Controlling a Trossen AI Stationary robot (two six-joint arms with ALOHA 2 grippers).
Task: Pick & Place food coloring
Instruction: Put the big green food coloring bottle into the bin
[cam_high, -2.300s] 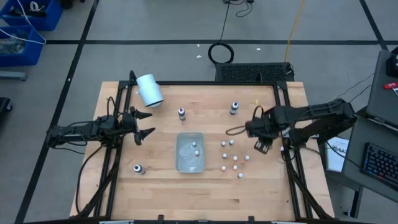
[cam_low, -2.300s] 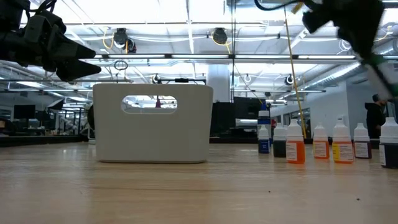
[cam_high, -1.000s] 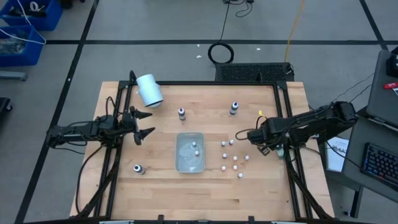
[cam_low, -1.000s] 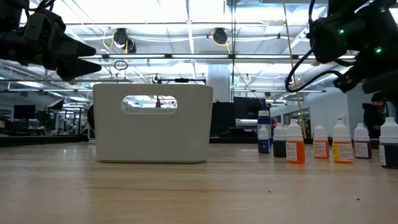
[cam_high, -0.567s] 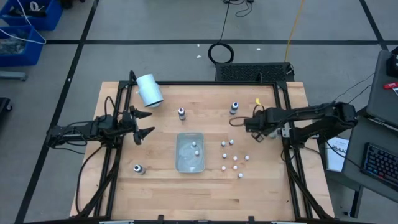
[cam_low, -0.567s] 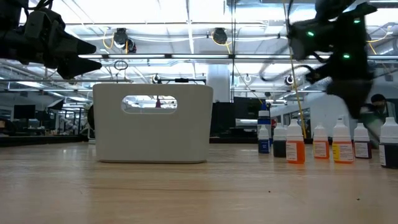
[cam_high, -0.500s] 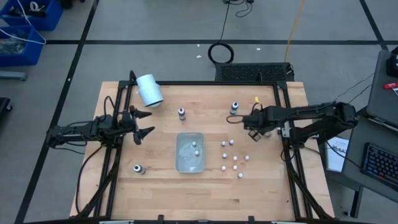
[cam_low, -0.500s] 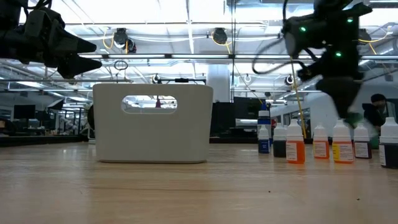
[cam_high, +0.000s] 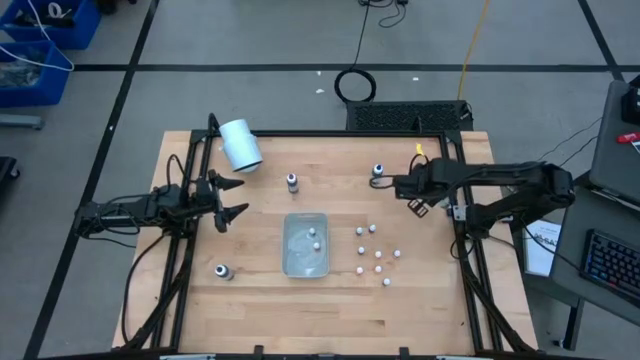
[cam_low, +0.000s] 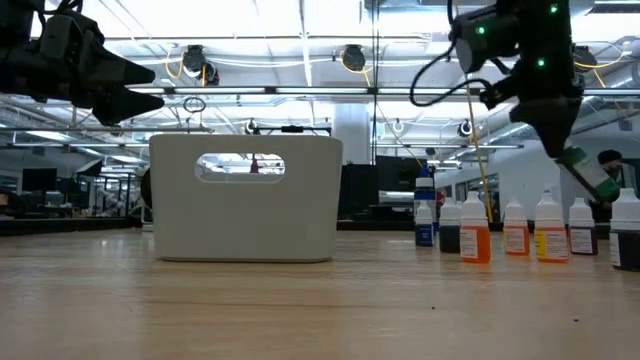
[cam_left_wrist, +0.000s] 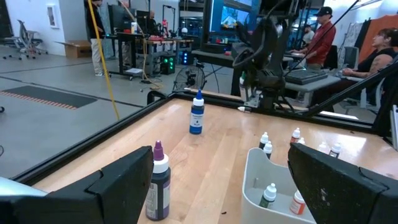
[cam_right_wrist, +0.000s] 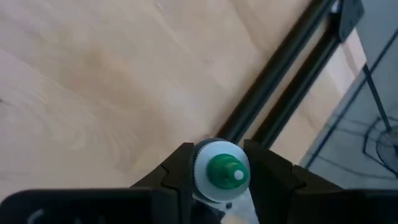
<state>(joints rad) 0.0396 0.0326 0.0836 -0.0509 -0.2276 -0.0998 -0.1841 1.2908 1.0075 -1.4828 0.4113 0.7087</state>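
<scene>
My right gripper (cam_high: 413, 200) hangs over the table's far right part, shut on a small green-tipped food coloring bottle (cam_right_wrist: 221, 169), which the low view also shows as the green bottle (cam_low: 592, 176). Several more small bottles (cam_high: 375, 252) stand loose on the wood right of the clear tray (cam_high: 306, 262), and two lie in the tray. Single bottles stand further off: one (cam_high: 292, 182), another (cam_high: 377, 173) and a third (cam_high: 222, 271). My left gripper (cam_high: 232, 200) waits open at the table's left, level, touching nothing. My right gripper pinches the bottle between its two fingers (cam_right_wrist: 180, 169), one on each side of the white collar (cam_right_wrist: 202, 177) just below the green tip. The fingers slant downward from above. The bottle is lifted clear of the table and sits tilted (cam_low: 592, 176) in the hold.
A big white cylinder (cam_high: 240, 145) lies at the far left corner. Black frame rails (cam_high: 455, 190) run along the table's right edge close to my right gripper. People and desks show in the room behind the table (cam_left_wrist: 320, 34).
My right gripper has sunk a little and swung toward the table's far edge, turning as it went, with the green-tipped bottle still between its fingers and clear of the table.
</scene>
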